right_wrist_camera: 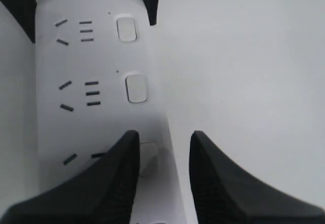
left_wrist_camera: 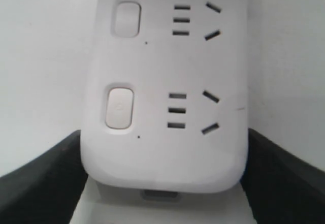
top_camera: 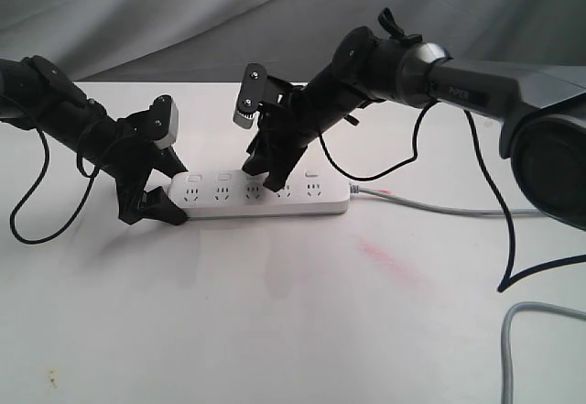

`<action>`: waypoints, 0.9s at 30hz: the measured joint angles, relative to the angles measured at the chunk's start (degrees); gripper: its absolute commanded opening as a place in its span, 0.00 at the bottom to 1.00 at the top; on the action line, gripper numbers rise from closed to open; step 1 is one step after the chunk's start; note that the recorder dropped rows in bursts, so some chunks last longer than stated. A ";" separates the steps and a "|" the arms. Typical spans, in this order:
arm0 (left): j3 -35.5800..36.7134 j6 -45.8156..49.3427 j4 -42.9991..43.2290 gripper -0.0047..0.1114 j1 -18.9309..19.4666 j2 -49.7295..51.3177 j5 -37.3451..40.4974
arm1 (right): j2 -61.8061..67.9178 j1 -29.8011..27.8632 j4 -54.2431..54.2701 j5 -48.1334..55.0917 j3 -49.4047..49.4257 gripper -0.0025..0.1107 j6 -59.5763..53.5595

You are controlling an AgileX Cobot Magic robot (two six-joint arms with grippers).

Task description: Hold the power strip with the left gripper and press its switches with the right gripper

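Observation:
The white power strip (top_camera: 261, 193) lies flat across the middle of the white table, its grey cord (top_camera: 430, 205) running off to the right. My left gripper (top_camera: 160, 204) is shut on the strip's left end; in the left wrist view its black fingers (left_wrist_camera: 40, 183) press both long sides of the strip (left_wrist_camera: 162, 142). My right gripper (top_camera: 264, 177) points down onto the middle of the strip, jaws a little apart with nothing between them. In the right wrist view (right_wrist_camera: 162, 137) one fingertip (right_wrist_camera: 122, 163) rests on the third switch (right_wrist_camera: 148, 159); two switches (right_wrist_camera: 136, 88) beyond it show fully.
A grey cloth backdrop (top_camera: 183, 10) hangs behind the table. A loose grey cable (top_camera: 508, 349) curls at the front right. A faint red stain (top_camera: 385, 256) marks the table surface in front of the strip. Black arm cables loop on both sides.

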 measured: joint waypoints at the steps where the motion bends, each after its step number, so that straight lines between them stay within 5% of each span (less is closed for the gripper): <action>1: 0.00 0.00 0.00 0.50 0.00 0.00 0.00 | 0.00 0.00 -0.10 -0.26 0.44 0.30 0.00; 27: 0.00 0.00 -0.20 0.50 0.00 0.00 -0.12 | 0.00 -0.25 2.77 -3.89 1.43 0.30 -0.24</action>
